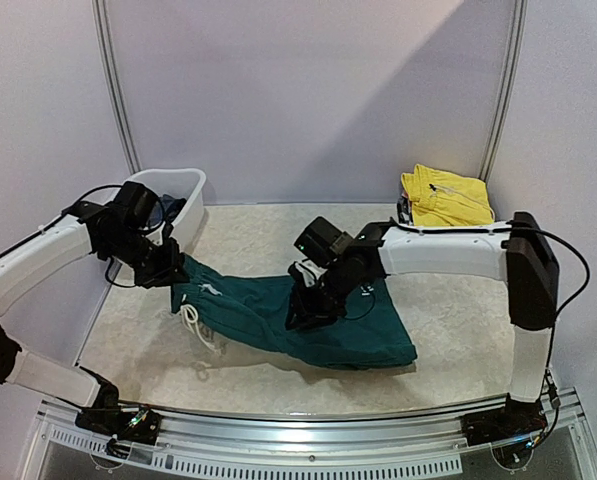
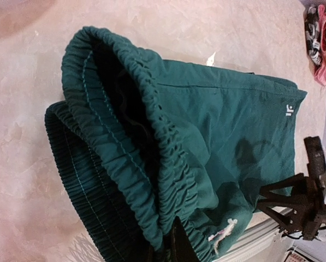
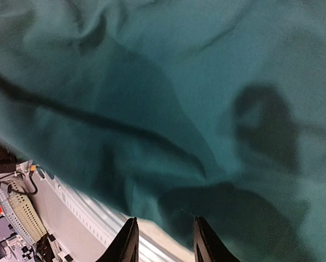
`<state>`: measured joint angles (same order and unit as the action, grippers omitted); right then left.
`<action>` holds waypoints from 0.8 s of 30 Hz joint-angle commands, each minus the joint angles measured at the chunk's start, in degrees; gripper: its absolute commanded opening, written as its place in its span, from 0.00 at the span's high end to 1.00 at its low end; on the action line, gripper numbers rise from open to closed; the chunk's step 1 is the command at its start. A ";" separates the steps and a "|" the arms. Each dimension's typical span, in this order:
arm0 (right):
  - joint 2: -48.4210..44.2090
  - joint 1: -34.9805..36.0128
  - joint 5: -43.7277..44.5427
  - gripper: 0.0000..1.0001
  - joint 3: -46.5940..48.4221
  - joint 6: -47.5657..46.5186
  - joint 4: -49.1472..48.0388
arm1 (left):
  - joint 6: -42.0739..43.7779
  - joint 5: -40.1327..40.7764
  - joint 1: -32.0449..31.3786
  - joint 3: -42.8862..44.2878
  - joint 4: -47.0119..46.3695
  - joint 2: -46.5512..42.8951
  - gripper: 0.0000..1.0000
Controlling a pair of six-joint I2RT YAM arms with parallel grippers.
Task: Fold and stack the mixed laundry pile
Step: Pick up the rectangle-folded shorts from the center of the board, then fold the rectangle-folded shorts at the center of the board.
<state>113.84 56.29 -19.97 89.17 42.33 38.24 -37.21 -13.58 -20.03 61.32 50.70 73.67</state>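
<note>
Where the cloth lies: the dark teal cloth shorts are spread across the middle of the pale marbled table, with the waistband end to the left and the legs running right.
Waistband: the gathered elastic gapes open in the left wrist view, with one edge lifted above the other.
Left gripper: clamped tight on the waistband at the left end of the shorts, just beside the tub.
Right gripper: low over the middle of the shorts, fingers parted, with nothing between them in its own view; whether the tips touch the cloth cannot be told.
White drawstring cord: hangs in loops off the near left side of the shorts above the table.
White plastic tub: at the far left corner, partly hidden by the left arm, with dark cloth showing inside.
Folded yellow garment: at the far right corner, well apart from the shorts.
Pink and black-and-white cloth: stacked beneath the yellow garment, seen at the edge of the left wrist view.
</note>
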 commanded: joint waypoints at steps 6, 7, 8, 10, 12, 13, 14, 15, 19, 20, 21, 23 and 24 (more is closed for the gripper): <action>12.51 2.61 -5.50 0.67 8.07 -0.05 -4.67 | 2.51 3.75 -3.58 9.57 9.06 4.95 1.00; 13.58 3.12 -6.31 0.67 8.41 0.37 -5.64 | 2.25 4.13 -4.02 10.90 9.45 5.76 1.00; 14.44 3.48 -7.04 0.67 8.87 0.95 -6.72 | 1.84 4.24 -4.50 12.69 9.84 6.43 1.00; 16.12 4.15 -8.34 0.67 9.66 1.82 -8.49 | 0.95 4.54 -5.67 15.69 10.68 8.04 1.00; 17.31 4.28 -9.44 0.67 10.14 2.35 -9.76 | 0.07 5.10 -7.61 18.91 11.65 9.85 1.00; 17.96 4.32 -10.00 0.67 10.23 2.64 -10.59 | -0.24 5.37 -8.53 20.50 12.10 10.85 1.00; 18.21 4.32 -10.75 0.67 10.24 2.82 -11.46 | -0.51 5.69 -9.54 22.38 12.67 12.02 1.00; 18.46 4.35 -11.41 0.67 10.24 2.86 -12.28 | -0.76 5.97 -10.65 24.28 13.00 13.21 1.00; 18.89 3.90 -11.98 0.67 10.09 2.29 -13.11 | -1.17 7.77 -15.41 31.84 15.62 19.39 1.00; 18.47 3.56 -11.50 0.67 9.65 2.00 -12.74 | -1.00 8.62 -16.76 33.63 16.45 20.75 1.00; 18.00 3.10 -10.83 0.67 8.71 1.90 -12.41 | -0.75 9.36 -17.98 35.30 17.38 21.86 1.00; 15.97 1.91 -9.53 0.67 5.34 2.05 -12.48 | -0.30 11.01 -20.31 38.37 19.12 23.77 1.00; 13.84 1.14 -9.12 0.67 3.05 2.25 -13.11 | 0.00 11.97 -21.45 39.05 19.83 24.40 1.00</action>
<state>131.41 59.77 -30.52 97.45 44.53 26.33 -37.54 -4.84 -37.17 95.90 66.06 95.77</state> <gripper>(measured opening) 0.330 0.045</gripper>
